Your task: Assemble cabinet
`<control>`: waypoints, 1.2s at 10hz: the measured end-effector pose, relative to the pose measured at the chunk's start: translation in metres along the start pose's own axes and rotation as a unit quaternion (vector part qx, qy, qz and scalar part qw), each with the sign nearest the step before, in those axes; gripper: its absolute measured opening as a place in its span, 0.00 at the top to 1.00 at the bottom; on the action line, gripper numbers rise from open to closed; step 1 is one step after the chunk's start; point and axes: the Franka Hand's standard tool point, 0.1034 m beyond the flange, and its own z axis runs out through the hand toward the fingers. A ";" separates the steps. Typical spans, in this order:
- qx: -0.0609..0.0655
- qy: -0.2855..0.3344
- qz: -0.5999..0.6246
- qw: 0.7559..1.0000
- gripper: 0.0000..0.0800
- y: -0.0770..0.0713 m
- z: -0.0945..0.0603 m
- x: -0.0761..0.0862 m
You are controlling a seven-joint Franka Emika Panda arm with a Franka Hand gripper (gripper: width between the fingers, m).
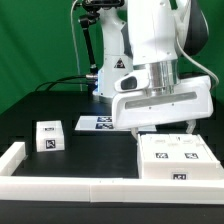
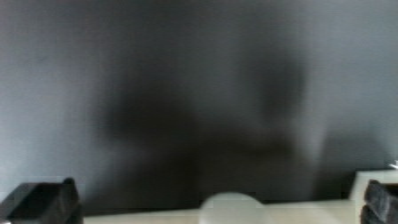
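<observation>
The cabinet's large white body [image 1: 176,160] lies at the exterior view's right front, with several square tags on its top face. A small white block [image 1: 48,137] with tags stands apart at the exterior view's left. My gripper [image 1: 165,130] is low down at the body's rear edge, jaws wide apart and empty. In the wrist view the gripper [image 2: 206,196] shows one dark finger at each side edge. Between them a blurred white rounded part [image 2: 231,208] sits on a pale surface; I cannot tell what it is.
The marker board [image 1: 95,123] lies flat behind the gripper near the arm's base. A long low white border rail [image 1: 60,186] runs along the front and turns up the exterior view's left side. The table top is black.
</observation>
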 end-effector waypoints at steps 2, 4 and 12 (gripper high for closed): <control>0.002 0.001 0.002 1.000 0.00 0.001 0.006 0.005; 0.002 0.013 0.000 1.000 0.00 -0.001 0.010 0.007; 0.000 0.015 -0.032 0.999 0.75 0.004 0.012 0.005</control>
